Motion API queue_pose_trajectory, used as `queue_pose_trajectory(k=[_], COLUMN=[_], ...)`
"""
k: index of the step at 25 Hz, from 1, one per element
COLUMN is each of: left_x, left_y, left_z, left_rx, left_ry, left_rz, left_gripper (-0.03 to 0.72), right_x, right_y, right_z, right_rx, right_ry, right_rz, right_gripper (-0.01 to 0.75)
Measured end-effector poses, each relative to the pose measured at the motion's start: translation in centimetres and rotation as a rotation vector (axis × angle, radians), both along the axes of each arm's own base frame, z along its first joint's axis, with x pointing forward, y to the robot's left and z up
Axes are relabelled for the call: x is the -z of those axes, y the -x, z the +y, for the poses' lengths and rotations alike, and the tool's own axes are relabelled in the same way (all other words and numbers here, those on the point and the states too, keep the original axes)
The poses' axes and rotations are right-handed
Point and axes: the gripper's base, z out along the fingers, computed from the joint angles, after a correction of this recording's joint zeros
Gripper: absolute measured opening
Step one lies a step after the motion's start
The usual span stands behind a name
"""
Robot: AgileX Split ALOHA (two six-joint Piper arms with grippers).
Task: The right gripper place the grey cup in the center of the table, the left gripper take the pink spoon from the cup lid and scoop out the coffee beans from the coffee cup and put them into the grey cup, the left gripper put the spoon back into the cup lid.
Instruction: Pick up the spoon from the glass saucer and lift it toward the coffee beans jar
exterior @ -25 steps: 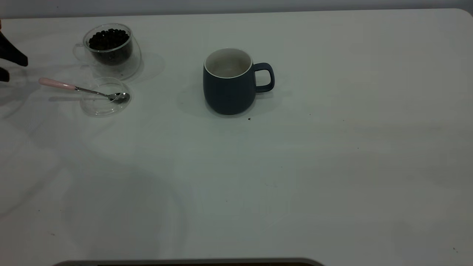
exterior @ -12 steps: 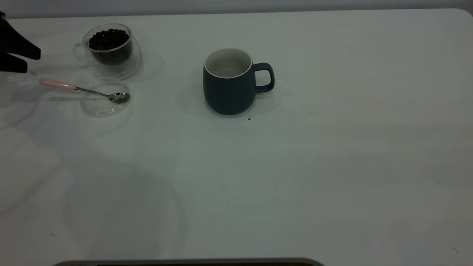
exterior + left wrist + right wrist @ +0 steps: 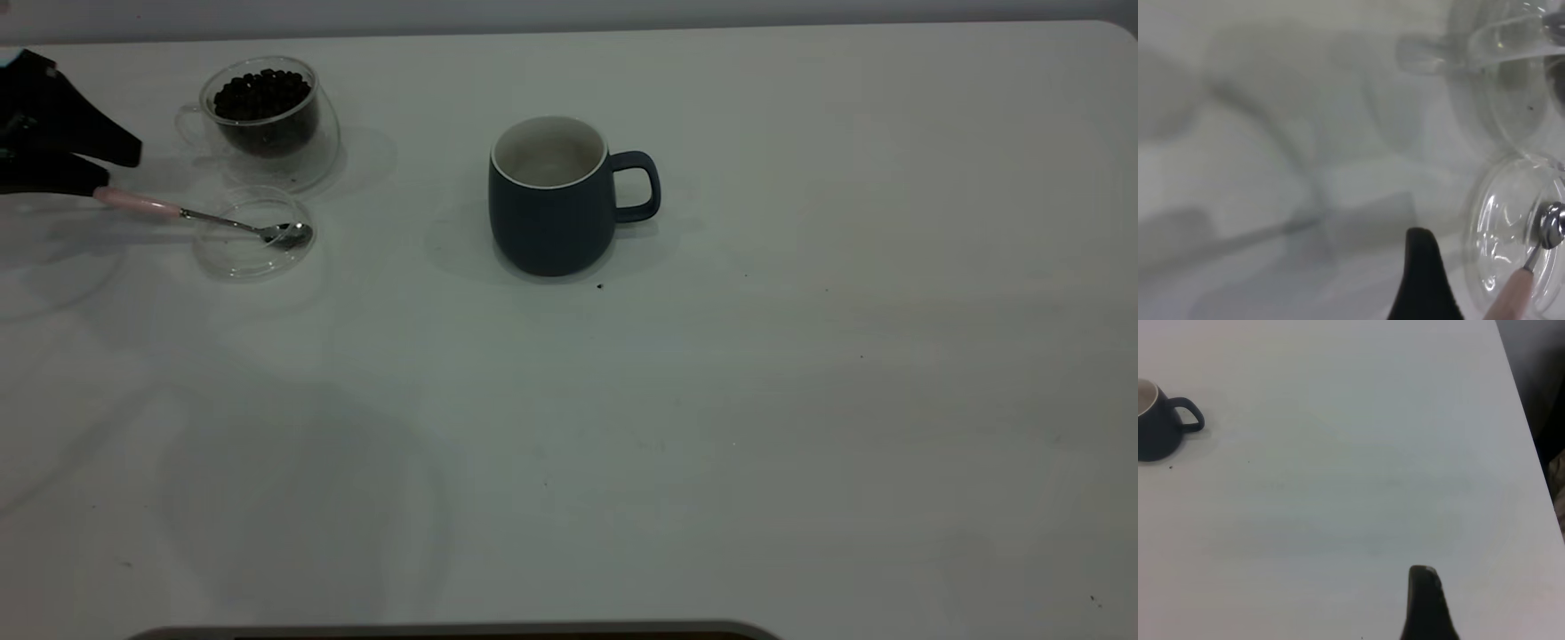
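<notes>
The grey cup (image 3: 551, 200) stands upright near the middle of the table (image 3: 711, 400), handle to the right. At the far left the coffee cup (image 3: 267, 120) holds coffee beans (image 3: 260, 93). In front of it lies the cup lid (image 3: 253, 236). The pink spoon (image 3: 142, 204) rests with its bowl in the lid and its handle pointing left. My left gripper (image 3: 116, 172) is open at the handle's end, lower finger (image 3: 53, 185) by the pink tip. The left wrist view shows one finger (image 3: 1425, 283) beside the spoon (image 3: 1511, 293) and lid (image 3: 1511, 233). My right gripper is off to the right, one finger (image 3: 1425, 607) showing, far from the grey cup (image 3: 1158, 427).
A small dark speck (image 3: 599, 286) lies just in front of the grey cup. The table's right edge (image 3: 1531, 453) runs close to the right gripper. A dark rounded rim (image 3: 444, 631) lines the near edge.
My left gripper has moved rightward from the picture's left edge to the end of the spoon handle. Spoon, lid and both cups have not moved.
</notes>
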Motion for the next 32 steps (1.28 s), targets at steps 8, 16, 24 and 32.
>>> queue_pose_trajectory(k=[8,16,24,32], left_x=[1.0,1.3,1.2,1.2], left_y=[-0.3,0.3,0.3,0.4], left_z=[-1.9,-1.7,-1.8,-1.9], left_rx=[0.067,0.136,0.133,0.144], left_ry=[-0.013,-0.050,-0.038,-0.022], left_rz=[-0.010,0.017,0.019,0.025], left_gripper=[0.592,0.592,0.592,0.530], right_x=[0.0,0.0,0.0,0.0], right_y=[0.0,0.0,0.0,0.0], right_z=[0.0,0.0,0.0,0.0], right_rx=[0.000,0.000,0.000,0.000], right_ry=[0.000,0.000,0.000,0.000], right_rz=[0.000,0.000,0.000,0.000], right_gripper=[0.545,0.545,0.545,0.545])
